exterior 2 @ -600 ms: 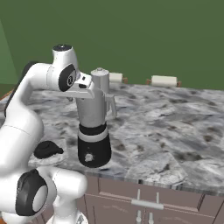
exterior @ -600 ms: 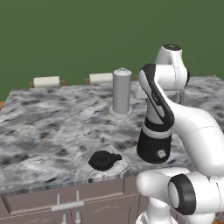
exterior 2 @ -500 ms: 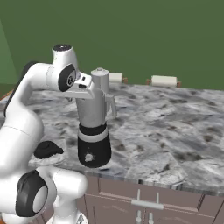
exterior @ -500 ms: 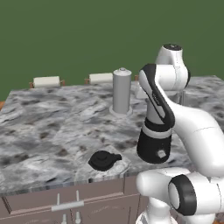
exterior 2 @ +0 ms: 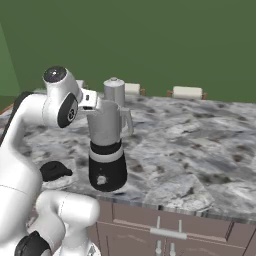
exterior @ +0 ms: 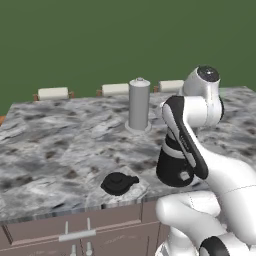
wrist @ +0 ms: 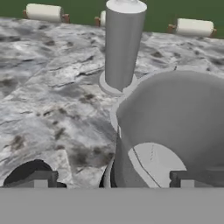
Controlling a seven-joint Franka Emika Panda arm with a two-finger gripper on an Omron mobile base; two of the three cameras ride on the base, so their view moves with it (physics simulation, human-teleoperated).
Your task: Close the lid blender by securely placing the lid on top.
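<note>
Your blender stands upright near the front edge of the marble table. In the right base view you see its black flared base with a small white button, a white band above it, and the grey jar with its handle pointing toward 3 o'clock. The jar mouth is uncovered; in the hand view you look straight down into the open jar, which takes up the area from centre toward 4 o'clock.

The lid lies flat on the table near the front edge, apart from the blender. In the left base view it sits at about 9 o'clock from the blender's base; in the right base view you find it at 9 o'clock of the base as well, partly behind the robot's white arm. In the hand view a dark rounded edge shows at 7 o'clock.

A taller slim grey cylinder with a knobbed top stands upright farther back on the table, at 11 o'clock from the blender in the hand view.

The tool hovers above the blender jar, with one finger tip toward the lid side and the other over the jar. The tips stand wide apart and hold nothing.
</note>
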